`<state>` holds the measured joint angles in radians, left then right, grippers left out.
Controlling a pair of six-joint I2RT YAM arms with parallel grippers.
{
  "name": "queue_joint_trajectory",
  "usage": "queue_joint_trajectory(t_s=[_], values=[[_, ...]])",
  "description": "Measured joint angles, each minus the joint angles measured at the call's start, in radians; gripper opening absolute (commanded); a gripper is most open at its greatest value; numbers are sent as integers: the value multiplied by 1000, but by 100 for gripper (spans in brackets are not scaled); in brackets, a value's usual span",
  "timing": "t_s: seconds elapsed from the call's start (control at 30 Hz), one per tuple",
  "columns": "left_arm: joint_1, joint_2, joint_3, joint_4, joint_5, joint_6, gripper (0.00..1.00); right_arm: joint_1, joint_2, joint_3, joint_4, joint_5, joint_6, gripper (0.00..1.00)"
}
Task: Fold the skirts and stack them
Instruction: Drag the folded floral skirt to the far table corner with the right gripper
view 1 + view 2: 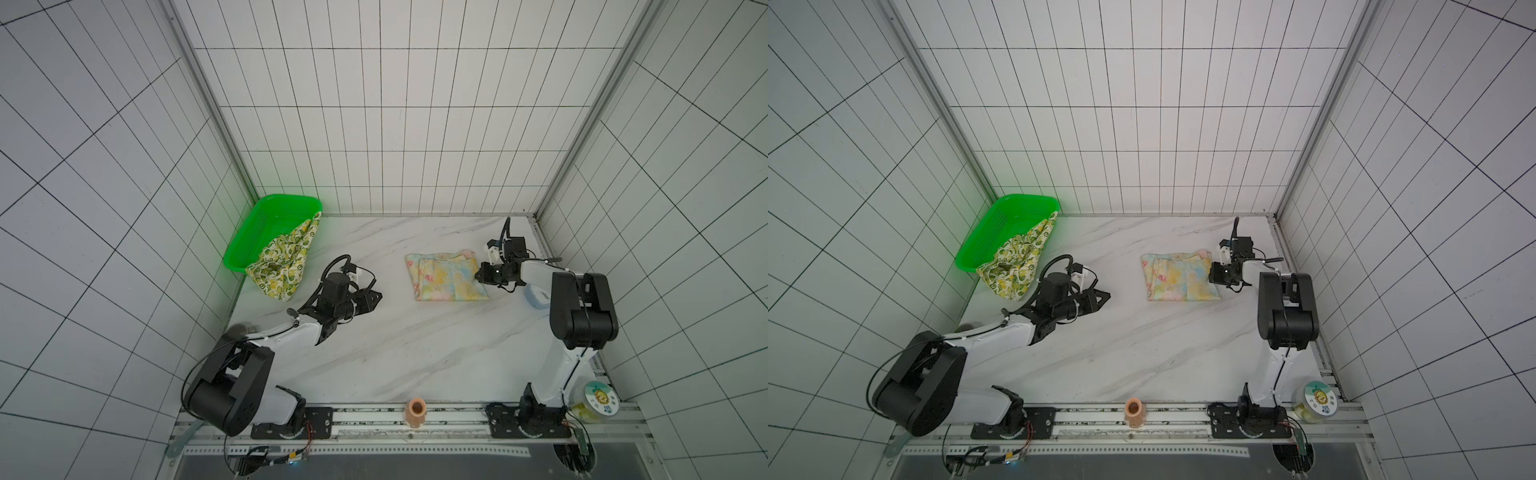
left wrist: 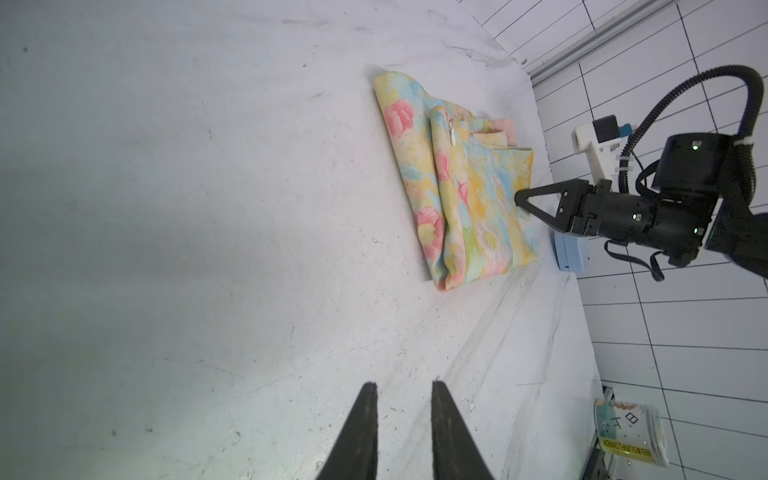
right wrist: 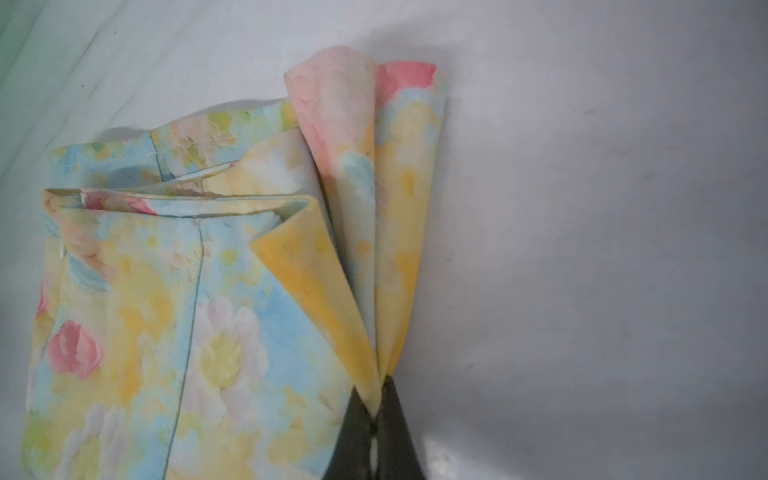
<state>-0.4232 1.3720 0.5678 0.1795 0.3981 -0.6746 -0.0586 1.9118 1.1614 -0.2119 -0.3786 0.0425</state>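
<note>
The pastel yellow-blue skirt with pink flowers (image 1: 446,278) (image 1: 1179,278) lies folded on the marble table, right of centre. My right gripper (image 1: 482,276) (image 1: 1213,274) (image 3: 376,401) is shut on its right-hand edge, and the pinched yellow layers fan up from the jaws. The left wrist view shows this skirt (image 2: 457,187) with the right gripper (image 2: 517,197) at its side. The cream lemon-print skirt (image 1: 286,266) (image 1: 1017,266) hangs crumpled over the basket's near corner onto the table. My left gripper (image 1: 376,297) (image 1: 1105,296) (image 2: 112,384) is open and empty over bare table between the two skirts.
The bright green basket (image 1: 266,224) (image 1: 1000,220) stands in the back left corner. A pale blue block (image 1: 536,299) (image 2: 571,253) sits beside the right arm. A peach cup (image 1: 416,411) and a labelled jar (image 1: 598,399) stand along the front rail. Tiled walls enclose the table.
</note>
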Motion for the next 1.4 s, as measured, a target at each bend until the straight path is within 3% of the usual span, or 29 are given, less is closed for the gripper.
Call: queue_joint_trajectory(t_s=[0.2,0.43,0.93,1.17,1.2,1.23,1.27,1.3,1.4], values=[[0,-18,0,-26,13,-7,36,-104,113,196,-84,-21,-71,0],[0,-17,18,-52,18,-18,37,-169,279,425,-180,-26,-124,0],[1,28,70,-72,18,-26,37,-232,474,799,-354,-7,-190,0],[1,32,70,-72,17,-29,37,-238,494,872,-398,5,-194,0],[1,32,71,-72,17,-29,37,-238,494,876,-399,5,-194,5],[1,32,72,-72,17,-32,37,-238,494,879,-399,6,-193,24],[1,32,73,-72,17,-33,37,-238,494,879,-399,8,-188,34],[1,32,74,-72,17,-34,37,-238,494,879,-397,12,-185,39],[1,32,74,-71,17,-40,37,-238,492,879,-390,28,-176,43]])
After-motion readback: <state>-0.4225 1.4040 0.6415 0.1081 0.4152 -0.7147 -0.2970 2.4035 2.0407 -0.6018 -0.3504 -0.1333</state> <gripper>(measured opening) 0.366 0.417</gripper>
